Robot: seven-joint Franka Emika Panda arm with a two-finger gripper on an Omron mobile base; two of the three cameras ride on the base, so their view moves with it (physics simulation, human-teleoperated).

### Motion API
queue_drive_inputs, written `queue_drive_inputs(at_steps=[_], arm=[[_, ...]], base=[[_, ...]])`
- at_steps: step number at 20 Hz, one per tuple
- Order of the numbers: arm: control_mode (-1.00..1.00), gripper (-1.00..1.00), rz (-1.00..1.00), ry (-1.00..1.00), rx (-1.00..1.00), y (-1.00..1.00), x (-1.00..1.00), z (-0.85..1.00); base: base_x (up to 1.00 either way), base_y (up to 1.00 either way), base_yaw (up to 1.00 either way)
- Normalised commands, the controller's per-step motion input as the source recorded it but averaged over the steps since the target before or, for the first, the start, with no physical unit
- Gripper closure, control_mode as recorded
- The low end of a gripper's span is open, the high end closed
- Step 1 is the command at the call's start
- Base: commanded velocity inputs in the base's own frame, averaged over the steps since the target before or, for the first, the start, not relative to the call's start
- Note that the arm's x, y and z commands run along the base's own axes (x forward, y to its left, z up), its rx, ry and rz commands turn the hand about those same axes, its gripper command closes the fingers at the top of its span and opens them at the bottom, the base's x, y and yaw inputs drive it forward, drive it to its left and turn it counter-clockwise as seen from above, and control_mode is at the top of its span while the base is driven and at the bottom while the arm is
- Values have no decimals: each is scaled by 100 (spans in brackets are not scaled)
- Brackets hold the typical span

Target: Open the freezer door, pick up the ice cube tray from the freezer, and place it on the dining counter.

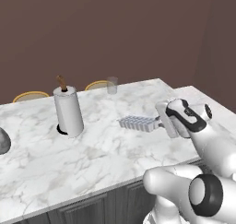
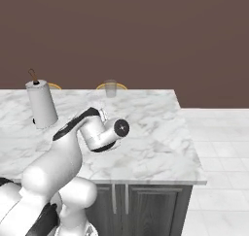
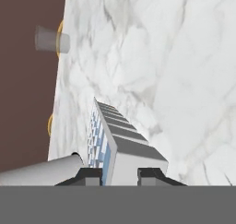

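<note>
— Nearest the lens: two dark finger tips [image 3: 97, 174] rising at the bottom of the hand view, clamped on the near end of the ice cube tray [image 3: 120, 142], one on each side. Turned on edge from that angle, cells facing left, grey underside facing right.

— Clenched, then? Or merely resting against it?

— Clenched on it, judging by how closely both tips hug the end. Nearly shut, with only the tray's thickness between them. Gripper [image 1: 161, 123] reaching sideways from the white wrist in the left base view, tray [image 1: 138, 123] sticking out to the left beyond it.

— And where over the room?

— Above the dining counter [image 1: 110, 154], toward its right half, well apart from the paper towel roll [image 1: 68, 111] and the drinking glass [image 1: 112, 85] at the far edge. Hard to say whether touching the marble or just clear of it; looks very low, level, long side parallel to the slab.

— Why held by the end like that?

— Probably to keep the cells level and leave the whole length free to settle flat. Sensible spot too: bare marble, nothing beside it to knock.

— Left to do?

— Likely just lowering fully, letting go, pulling back.
</note>
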Motion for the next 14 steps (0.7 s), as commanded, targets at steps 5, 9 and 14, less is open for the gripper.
queue_drive_inputs(at_steps=[5, 9, 14], arm=[[-100, 100, 3, 0, 0, 4, 28, -36], [-100, 100, 1, 0, 0, 9, 34, -33], [-100, 100, 0, 0, 0, 11, 37, -30]], base=[[0, 0, 0], [0, 0, 0], [0, 0, 0]])
